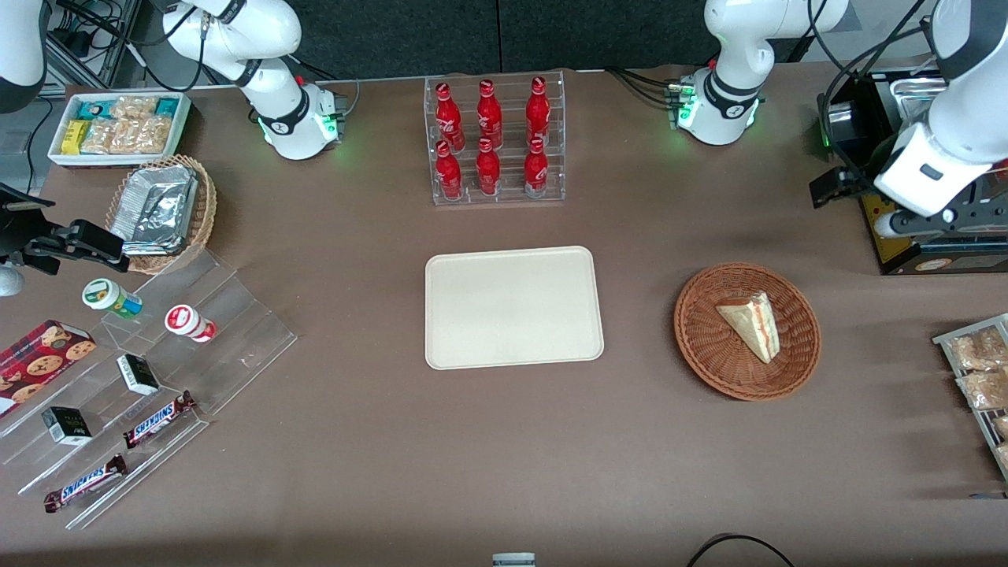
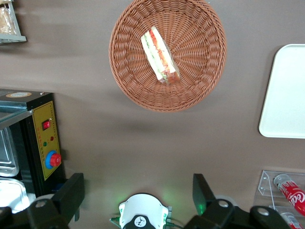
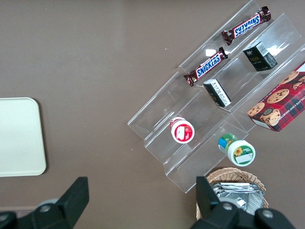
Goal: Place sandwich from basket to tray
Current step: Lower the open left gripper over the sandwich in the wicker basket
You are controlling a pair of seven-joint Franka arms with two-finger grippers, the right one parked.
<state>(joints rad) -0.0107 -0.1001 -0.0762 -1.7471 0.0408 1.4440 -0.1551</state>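
The sandwich [image 1: 752, 323] [image 2: 159, 56], a pale wedge with a red and green filling stripe, lies in the round reddish-brown basket [image 1: 709, 358] [image 2: 128, 81]. The cream tray [image 1: 512, 307] [image 2: 286, 95] sits flat and bare in the middle of the table, beside the basket toward the parked arm's end. My gripper [image 1: 843, 189] [image 2: 138, 193] hangs high above the table, farther from the front camera than the basket and toward the working arm's end. Its fingers [image 2: 71, 191] stand wide apart, holding nothing.
A black machine with a yellow panel [image 1: 929, 236] [image 2: 45, 138] stands close by my gripper. A clear rack of red bottles [image 1: 494, 142] stands farther from the front camera than the tray. A rack of snack packets [image 1: 976, 378] sits at the working arm's table edge.
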